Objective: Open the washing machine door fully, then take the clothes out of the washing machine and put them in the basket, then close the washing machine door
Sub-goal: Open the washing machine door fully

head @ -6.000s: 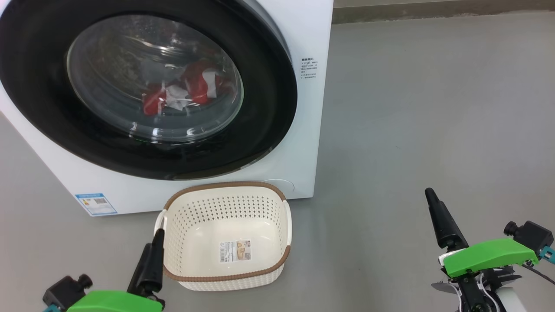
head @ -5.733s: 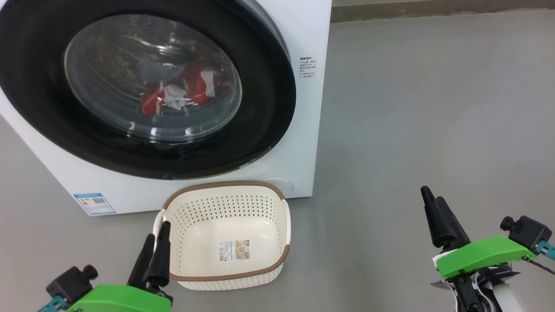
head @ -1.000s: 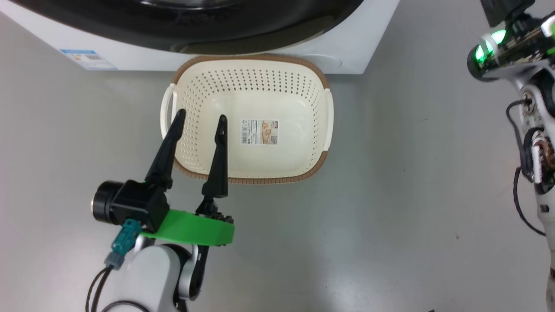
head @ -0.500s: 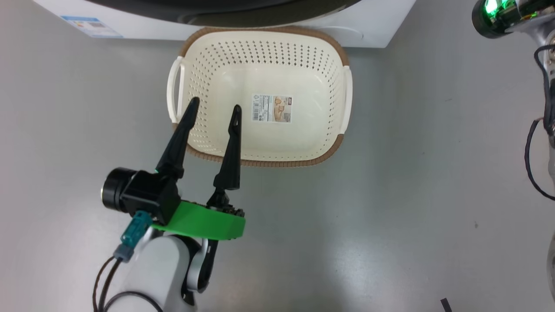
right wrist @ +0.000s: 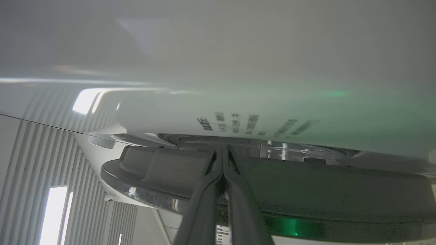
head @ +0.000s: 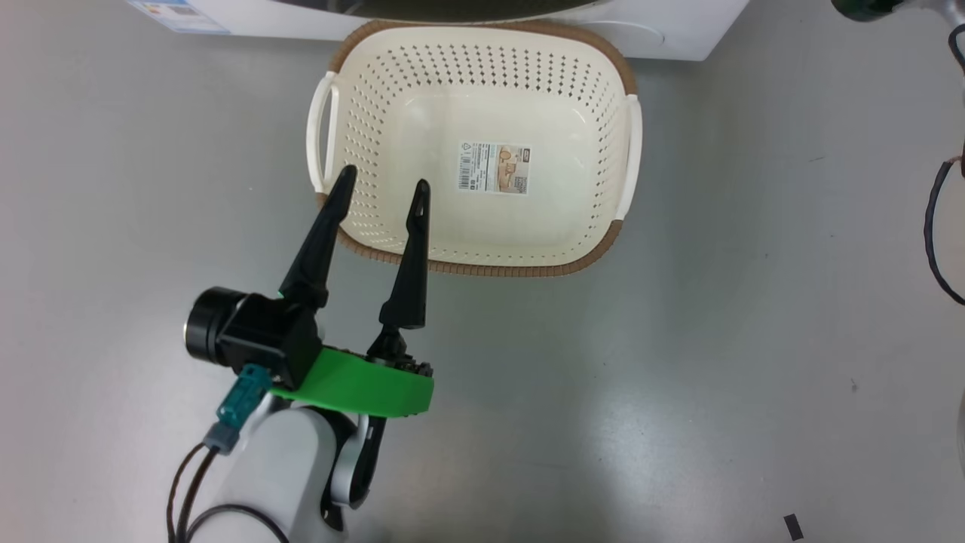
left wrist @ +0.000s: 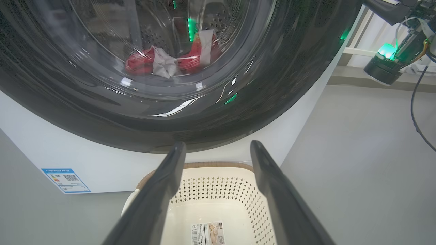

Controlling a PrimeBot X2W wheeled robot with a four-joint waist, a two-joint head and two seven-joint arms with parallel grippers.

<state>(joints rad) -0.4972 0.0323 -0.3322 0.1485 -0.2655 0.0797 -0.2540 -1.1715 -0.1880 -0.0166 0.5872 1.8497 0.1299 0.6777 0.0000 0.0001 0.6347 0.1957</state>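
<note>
hovering over the basket (head: 520,270): left jaws spread wide, holding nothing. their dark fingers (head: 317,249) point across the basket's near left corner, tips above the brown rim and the perforated wall. the basket sits on the grey floor (head: 716,339), ahead and to the right of the left jaws, with just a sticker (head: 494,168) on its bottom. straight ahead of the left jaws, past the basket, is the washing machine (left wrist: 102,166); the basket's far rim is just beside its white front. the washing machine door (left wrist: 265,102) looks slightly ajar from the front in the right wrist view. the clothes (left wrist: 139,63), red with white bits, lie in the drum behind the glass, above the left jaws' tips. right jaws pressed fully together, gripping nothing. their fingers (right wrist: 204,204) aim at the gap between the door's black rim and the white panel with small print (right wrist: 238,124). cannot tell if they touch there.
</note>
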